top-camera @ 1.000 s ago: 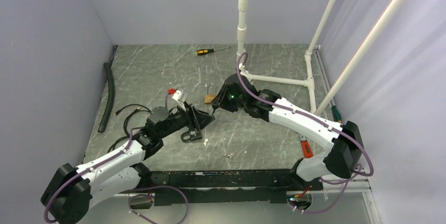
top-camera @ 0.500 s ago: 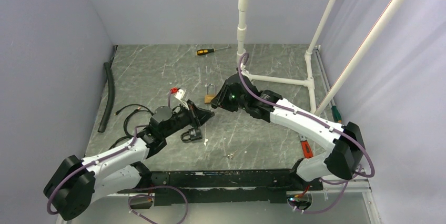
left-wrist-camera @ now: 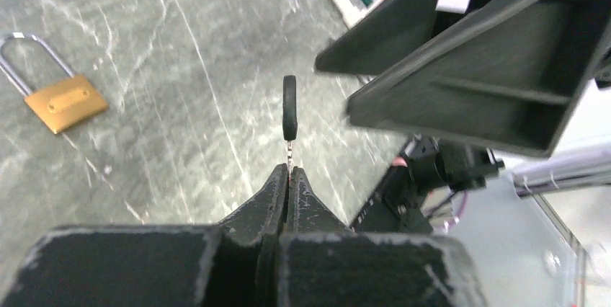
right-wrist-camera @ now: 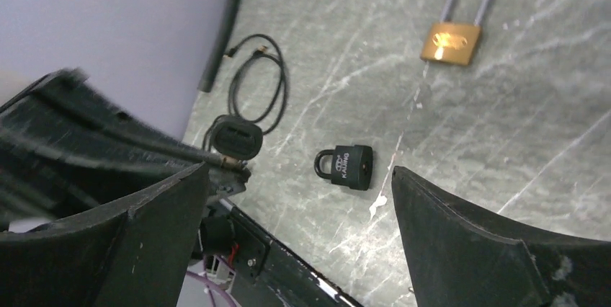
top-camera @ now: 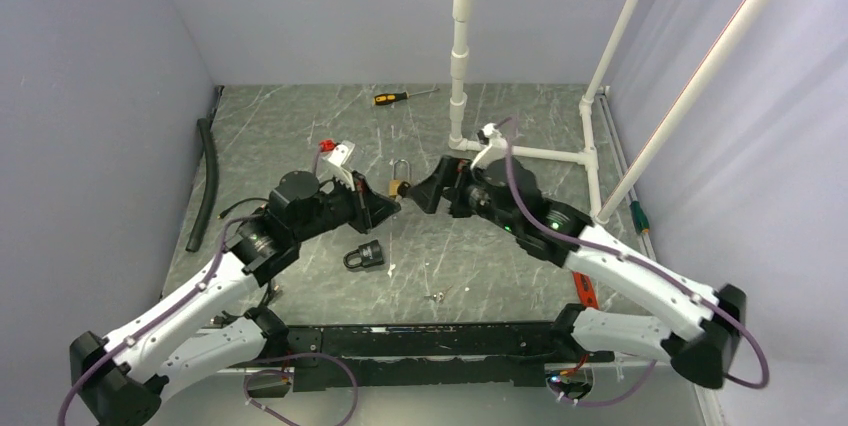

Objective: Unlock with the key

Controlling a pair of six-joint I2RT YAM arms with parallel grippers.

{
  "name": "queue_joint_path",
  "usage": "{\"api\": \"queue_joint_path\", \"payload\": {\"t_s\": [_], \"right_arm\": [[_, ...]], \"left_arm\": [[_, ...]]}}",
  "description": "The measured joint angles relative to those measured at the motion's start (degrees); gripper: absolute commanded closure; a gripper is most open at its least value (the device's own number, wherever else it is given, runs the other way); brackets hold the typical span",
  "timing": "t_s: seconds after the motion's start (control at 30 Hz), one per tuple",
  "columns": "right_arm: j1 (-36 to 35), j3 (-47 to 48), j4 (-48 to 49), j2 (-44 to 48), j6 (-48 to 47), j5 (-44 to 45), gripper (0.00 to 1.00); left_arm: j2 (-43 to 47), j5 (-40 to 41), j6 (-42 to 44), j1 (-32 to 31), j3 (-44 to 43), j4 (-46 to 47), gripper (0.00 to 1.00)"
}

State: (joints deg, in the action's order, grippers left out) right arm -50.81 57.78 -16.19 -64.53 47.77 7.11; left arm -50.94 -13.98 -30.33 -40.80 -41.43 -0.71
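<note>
The key [left-wrist-camera: 290,109] hangs in the air near the middle of the left wrist view, standing upright. The left gripper [left-wrist-camera: 288,175] is pressed together on the lowest bit of the thin metal blade, and the black head stands free above the tips. I judge the key to be very light and stiff. But the blade is smooth and narrow, so with such a small hold it may twist or slip when it meets resistance. The flat, thicker head looks like plastic, and it seems to me the better place to take it for turning. That would leave the blade free to enter a lock.

The right gripper [top-camera: 426,192] is spread wide and holds nothing. Its dark wedge-shaped fingers are just beside the key in the centre of the top view.

Two padlocks lie flat on the desk [top-camera: 290,131], which is grey like stone, with pale veins, and looks hard and smooth. The brass padlock [top-camera: 398,185] has a square golden body and a long thin steel shackle, and it lies just above the grippers. The black padlock [top-camera: 365,255] has a rounder matte body with white letters and a short thick shackle, and it lies lower, left of centre. Both look compact and heavy for their size. They would probably slide on this surface if pushed, so the body needs a firm hold. Which one the key fits I cannot tell.
</note>
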Motion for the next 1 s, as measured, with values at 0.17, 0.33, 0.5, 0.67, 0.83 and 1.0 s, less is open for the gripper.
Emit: {"api": "queue_joint_path", "payload": {"t_s": [0.17, 0.33, 0.5, 0.67, 0.83, 1.0], "right_arm": [[0.72, -6.12, 7.54, 10.64, -11.45, -9.44, 0.01], [0.81, -9.64, 13.49, 14.03, -21.18, -30.73, 0.01], [0.72, -12.17, 15.02, 16.35, -25.42, -43.23, 0.14], [0.74, -12.98, 18.34, 16.24, -26.14, -49.94, 0.18], [0.74, -14.45, 22.71, 16.04, -24.87, -53.90, 0.27], [0.48, -14.45, 27.80, 13.03, -22.14, -55.69, 0.41]], "left_arm": [[3.17, -4.13, 2.27, 0.00, -6.21, -16.96, 1.00], [2.82, -12.57, 4.22, -0.02, -12.48, -29.83, 1.00], [3.21, -20.59, 5.53, -0.02, -16.39, -36.50, 1.00], [4.46, -25.44, 5.81, -0.02, -17.22, -39.80, 1.00], [4.50, -29.55, 6.78, -0.02, -17.73, -41.20, 1.00], [4.59, -32.09, 7.32, -0.02, -17.73, -41.81, 1.00]]}}
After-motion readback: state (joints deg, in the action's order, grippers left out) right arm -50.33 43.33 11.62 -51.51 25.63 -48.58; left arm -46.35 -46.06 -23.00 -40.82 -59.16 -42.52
